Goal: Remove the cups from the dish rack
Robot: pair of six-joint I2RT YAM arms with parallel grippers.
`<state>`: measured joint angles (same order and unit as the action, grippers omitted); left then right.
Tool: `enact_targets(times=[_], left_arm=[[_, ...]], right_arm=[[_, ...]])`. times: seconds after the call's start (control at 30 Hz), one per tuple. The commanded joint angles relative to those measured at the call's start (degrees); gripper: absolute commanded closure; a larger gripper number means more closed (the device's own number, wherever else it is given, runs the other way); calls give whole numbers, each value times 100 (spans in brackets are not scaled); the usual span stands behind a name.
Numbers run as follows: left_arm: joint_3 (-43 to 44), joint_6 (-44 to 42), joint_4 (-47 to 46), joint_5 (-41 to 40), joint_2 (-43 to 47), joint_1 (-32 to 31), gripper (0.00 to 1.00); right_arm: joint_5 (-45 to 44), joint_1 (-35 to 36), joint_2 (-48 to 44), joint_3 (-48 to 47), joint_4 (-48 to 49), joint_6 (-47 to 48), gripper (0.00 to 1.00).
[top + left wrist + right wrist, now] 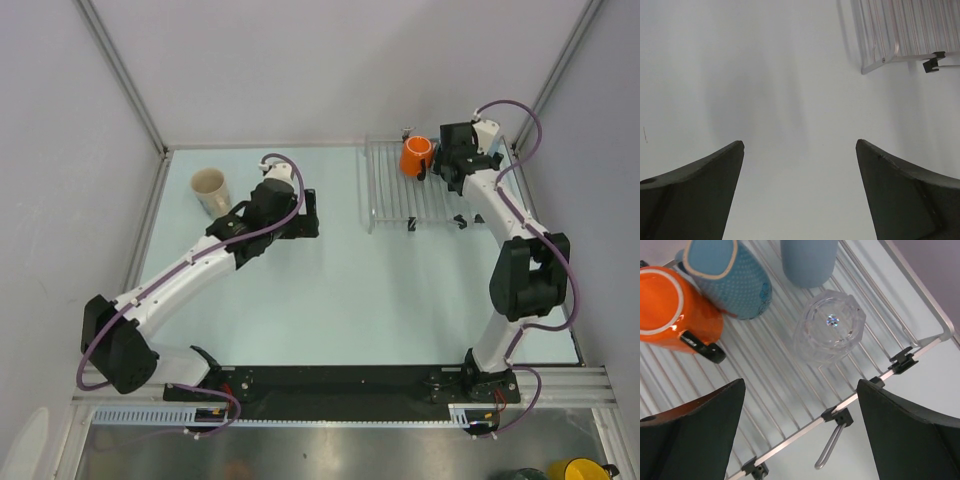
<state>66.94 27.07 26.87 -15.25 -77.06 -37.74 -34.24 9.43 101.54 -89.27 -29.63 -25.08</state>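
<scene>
The dish rack (392,200) stands at the back right of the table. The orange mug (416,155) lies on its far part. In the right wrist view the orange mug (670,305), the teal-blue mug (732,280) and the light-blue cup (807,260) rest on the rack's rods (765,390). My right gripper (800,385) is open above the rack's edge, apart from all the cups; it also shows in the top view (447,165). The beige tumbler (209,190) sits on the table at the back left. My left gripper (305,212) is open and empty over bare table (800,145).
A clear glass (830,330) stands upside down on the rack beside the cups. A metal hook (830,447) hangs off the rack's edge. The rack's corner (900,30) shows in the left wrist view. A yellow mug (580,470) sits off the table at the front right.
</scene>
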Motion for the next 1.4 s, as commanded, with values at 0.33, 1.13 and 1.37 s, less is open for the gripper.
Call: enact_targets(times=[0.33, 1.13, 1.37], left_arm=[[-269, 220, -314, 206, -222, 12, 1], [-225, 229, -305, 241, -573, 12, 1], [-251, 237, -314, 241, -600, 12, 2]], right_arm=[[707, -873, 674, -538, 62, 241, 0], [708, -899, 1905, -1672, -105, 179, 0], [506, -899, 2054, -1488, -87, 161, 0]])
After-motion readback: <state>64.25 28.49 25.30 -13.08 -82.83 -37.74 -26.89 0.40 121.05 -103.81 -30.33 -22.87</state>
